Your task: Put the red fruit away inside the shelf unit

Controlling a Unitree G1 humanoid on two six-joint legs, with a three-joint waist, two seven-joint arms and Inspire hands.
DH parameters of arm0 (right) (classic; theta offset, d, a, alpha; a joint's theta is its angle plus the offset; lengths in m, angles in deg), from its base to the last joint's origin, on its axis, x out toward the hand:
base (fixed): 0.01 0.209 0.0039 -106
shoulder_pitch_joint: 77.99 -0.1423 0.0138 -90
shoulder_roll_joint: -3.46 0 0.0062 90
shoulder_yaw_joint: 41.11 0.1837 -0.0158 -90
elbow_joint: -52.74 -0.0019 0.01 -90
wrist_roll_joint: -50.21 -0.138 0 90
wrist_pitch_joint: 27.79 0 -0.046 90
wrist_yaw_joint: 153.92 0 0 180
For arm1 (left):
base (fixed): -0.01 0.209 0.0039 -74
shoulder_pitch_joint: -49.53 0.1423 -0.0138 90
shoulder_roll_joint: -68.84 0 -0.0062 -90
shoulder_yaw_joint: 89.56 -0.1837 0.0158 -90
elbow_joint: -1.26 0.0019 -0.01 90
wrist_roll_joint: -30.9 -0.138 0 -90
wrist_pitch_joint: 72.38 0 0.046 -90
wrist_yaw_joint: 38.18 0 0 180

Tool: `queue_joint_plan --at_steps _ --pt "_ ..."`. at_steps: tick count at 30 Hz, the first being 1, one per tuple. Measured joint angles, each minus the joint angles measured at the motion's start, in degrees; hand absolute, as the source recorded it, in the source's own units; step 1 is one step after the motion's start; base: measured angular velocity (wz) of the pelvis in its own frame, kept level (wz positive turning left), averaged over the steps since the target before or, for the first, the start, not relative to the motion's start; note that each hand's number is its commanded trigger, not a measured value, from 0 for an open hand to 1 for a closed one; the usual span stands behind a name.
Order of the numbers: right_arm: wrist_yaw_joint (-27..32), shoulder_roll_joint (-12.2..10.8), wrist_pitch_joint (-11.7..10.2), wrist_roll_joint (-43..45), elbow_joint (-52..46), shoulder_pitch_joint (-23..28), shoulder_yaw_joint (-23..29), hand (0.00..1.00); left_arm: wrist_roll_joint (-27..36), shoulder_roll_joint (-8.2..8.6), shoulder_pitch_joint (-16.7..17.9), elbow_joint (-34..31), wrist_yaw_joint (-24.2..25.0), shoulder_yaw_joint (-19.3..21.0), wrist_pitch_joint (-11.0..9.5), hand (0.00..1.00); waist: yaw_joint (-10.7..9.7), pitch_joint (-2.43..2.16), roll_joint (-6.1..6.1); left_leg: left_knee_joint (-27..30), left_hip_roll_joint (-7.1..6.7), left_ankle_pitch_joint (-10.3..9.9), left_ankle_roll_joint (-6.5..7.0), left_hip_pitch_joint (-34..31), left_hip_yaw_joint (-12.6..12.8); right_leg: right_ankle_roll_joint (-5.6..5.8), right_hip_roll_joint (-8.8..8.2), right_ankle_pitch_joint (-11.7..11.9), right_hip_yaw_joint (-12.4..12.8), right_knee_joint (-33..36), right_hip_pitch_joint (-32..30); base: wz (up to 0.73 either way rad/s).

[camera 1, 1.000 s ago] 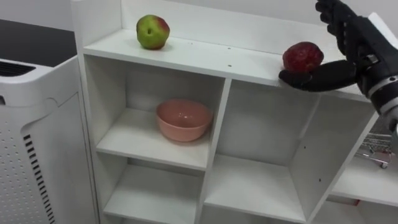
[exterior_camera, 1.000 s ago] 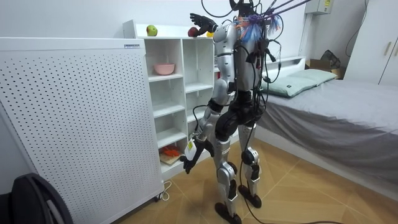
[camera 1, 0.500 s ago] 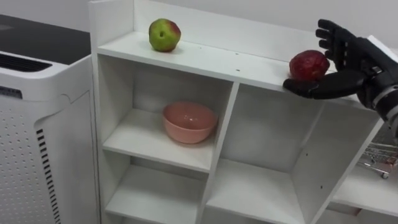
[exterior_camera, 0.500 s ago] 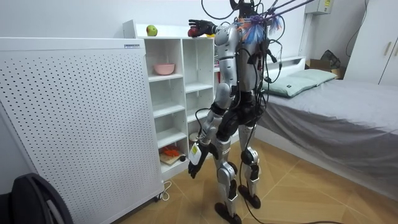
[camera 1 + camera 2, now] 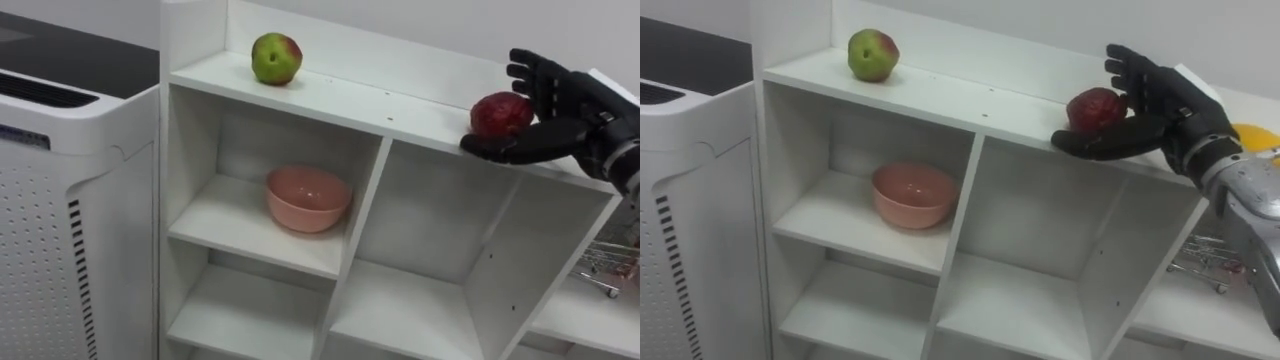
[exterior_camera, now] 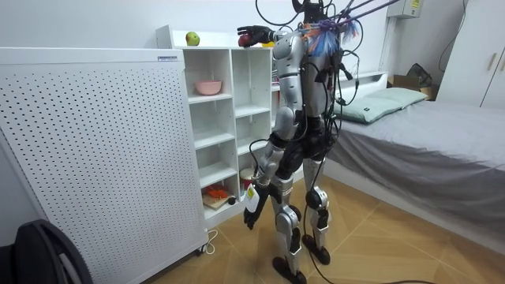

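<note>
A red apple point(image 5: 500, 113) sits on the closet's top board point(image 5: 340, 100), near its right end. My right hand point(image 5: 572, 108) is open around it, thumb stretched along the board's front edge below the apple, fingers spread just behind it. A green-red apple point(image 5: 277, 58) rests further left on the same board. In the room view I stand facing the closet point(image 6: 225, 118) with the right arm raised to the red apple point(image 6: 246, 32). My left hand point(image 6: 251, 209) hangs by my thigh.
A pink bowl point(image 5: 308, 197) sits in the upper left compartment; the compartments right beside and below it hold nothing. A white perforated unit point(image 5: 60, 200) stands against the closet's left side. A small wire cart point(image 5: 612, 262) is on a shelf at right. A bed point(image 6: 442, 134) lies behind me.
My right hand's fingers have come down from above to just behind the red apple. The eye view has shifted a little. My left arm has swung slightly by my thigh.
</note>
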Motion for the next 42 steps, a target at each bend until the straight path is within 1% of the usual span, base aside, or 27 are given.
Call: queue_joint_plan --at_steps 3,8,12,16,23,26,29,30,32,34,35,36,37,38,39,40,42 --pt "-1.17 0.0 -0.16 0.05 -0.05 -0.04 -0.83 1.0 0.0 0.0 0.04 0.03 0.17 -0.01 0.0 0.0 -0.05 0.03 0.06 0.01 0.0 0.04 -0.05 0.03 0.0 -0.07 0.01 0.04 0.0 0.0 0.03 0.0" --pt "0.19 0.0 -0.09 0.7 1.28 -0.56 -0.87 1.0 0.0 -0.02 0.04 0.16 0.17 -0.02 0.04 0.0 0.31 0.13 0.19 -0.02 0.0 0.07 -0.07 0.02 -0.08 -0.1 0.01 0.06 -0.05 -0.01 0.03 0.0" --pt "1.27 0.0 -0.17 2.73 1.66 -1.81 -0.89 1.0 0.0 -0.03 0.26 0.29 0.19 -0.06 0.11 0.0 0.69 0.36 0.51 -0.09 -0.02 0.07 -0.07 0.08 -0.27 -0.1 0.02 0.06 -0.14 -0.05 0.02 0.0" --pt "1.92 0.0 -0.22 3.03 1.85 -1.81 -0.91 1.0 0.0 -0.07 -0.05 0.28 0.19 -0.06 0.07 0.0 1.22 0.36 0.5 -0.06 -0.01 0.08 -0.06 0.13 -0.27 -0.1 0.03 0.06 -0.16 -0.12 0.02 0.0" --pt "2.44 -0.01 -0.49 3.41 1.81 -1.8 -1.71 1.0 0.02 -0.18 -1.11 0.31 -0.75 -0.11 -0.15 0.0 1.11 0.41 0.54 -0.16 0.04 0.08 -0.06 0.64 -0.03 -0.09 0.03 0.06 -0.1 -0.13 0.43 0.0" --pt "2.81 0.0 -0.61 4.49 0.51 -1.79 -2.6 1.0 0.39 -0.47 -1.51 0.33 -1.11 -0.27 -0.62 0.0 0.88 0.4 0.54 -0.51 0.05 0.08 -0.07 0.49 -0.06 -0.09 0.05 0.06 -0.09 -0.13 0.29 0.0" --pt "3.59 0.0 -0.33 5.36 -3.48 -1.19 -2.96 1.0 0.41 -0.58 -1.89 0.62 -1.2 -0.44 -0.63 0.0 0.35 0.34 0.54 -0.44 0.1 0.08 -0.07 -0.07 0.27 -0.1 0.09 0.06 0.21 -0.08 -0.39 -0.04" --pt "3.6 -0.01 0.04 5.53 -6.27 -0.5 -2.96 1.0 0.28 -0.47 -1.87 0.58 -1.18 -0.43 -0.68 0.0 -0.09 0.31 0.64 -0.03 0.08 0.09 -0.07 -0.22 0.33 -0.11 0.09 0.08 0.24 -0.08 -0.63 0.0" --pt "3.58 -0.01 0.05 5.77 -11.17 1.37 -2.96 1.0 0.11 -0.38 -1.94 0.69 -1.14 -0.52 -0.75 0.0 -0.39 0.21 0.99 -0.1 0.06 0.08 -0.07 -0.34 0.45 -0.11 0.08 0.08 0.42 -0.06 -0.65 0.0" --pt "3.66 -0.01 0.07 7.24 -17.91 3.46 -2.97 1.0 0.32 -0.43 -2.42 0.75 -1.02 -1.09 -1.06 0.0 -0.43 0.2 1.86 -0.18 0.05 0.09 -0.06 -0.17 0.66 -0.09 0.11 0.09 1.7 -0.05 -0.86 -0.02" --pt "3.66 -0.01 0.06 7.34 -19.9 4.08 -2.97 1.0 0.48 -0.43 -2.58 0.86 -0.98 -1.09 -1.37 0.0 -0.38 0.16 2.02 -0.24 0.06 0.1 -0.04 -0.16 0.81 -0.1 0.14 0.09 2.14 -0.05 -0.97 -0.12" --pt "3.62 -0.02 0.05 7.94 -23.96 5.34 -2.98 1.0 0.49 -0.4 -2.69 0.95 -0.98 -1.09 -1.86 0.0 -0.23 0.05 2.31 -0.32 0.1 0.1 -0.04 -0.07 1.18 -0.09 0.19 0.09 3.08 -0.07 -1.07 -0.11" --pt "3.61 -0.03 0.03 9.08 -28.08 6.49 -3.01 1.0 0.6 -0.3 -2.82 1.17 -1.01 -1.09 -2.21 0.0 -0.3 0.03 2.84 -0.44 0.09 0.13 0.01 -0.01 1.23 -0.09 0.17 0.09 3.15 -0.08 -1.06 -0.08" --pt "3.61 -0.03 0.01 9.46 -29.89 7.0 -3.01 1.0 0.6 -0.27 -2.98 1.43 -1.04 -1.09 -2.45 0.0 -0.34 0.02 3.05 -0.5 0.09 0.15 0.04 0.04 1.28 -0.09 0.15 0.09 3.14 -0.07 -1.03 0.0" --pt "3.61 -0.03 -0.02 9.83 -32.99 7.77 -3.03 1.0 0.63 -0.27 -3.0 1.6 -1.13 -1.09 -2.82 0.0 -0.52 0.08 3.35 -0.55 0.12 0.17 0.04 0.07 1.33 -0.09 0.16 0.09 3.13 -0.08 -1.02 0.0" --pt "3.62 -0.03 -0.05 9.81 -35.42 8.11 -3.04 1.0 0.63 -0.28 -3.02 1.66 -1.23 -1.09 -3.0 0.0 -0.76 0.24 3.58 -0.54 0.18 0.19 0.03 0.04 1.41 -0.09 0.2 0.09 3.13 -0.08 -1.03 0.0" --pt "3.67 -0.04 -0.06 9.6 -38.72 8.95 -3.07 1.0 0.63 -0.28 -3.12 1.95 -1.23 -1.1 -3.2 0.0 -0.64 0.4 3.85 -0.58 0.27 0.22 -0.01 -0.02 1.54 -0.09 0.25 0.09 3.23 0.01 -1.01 -0.03"
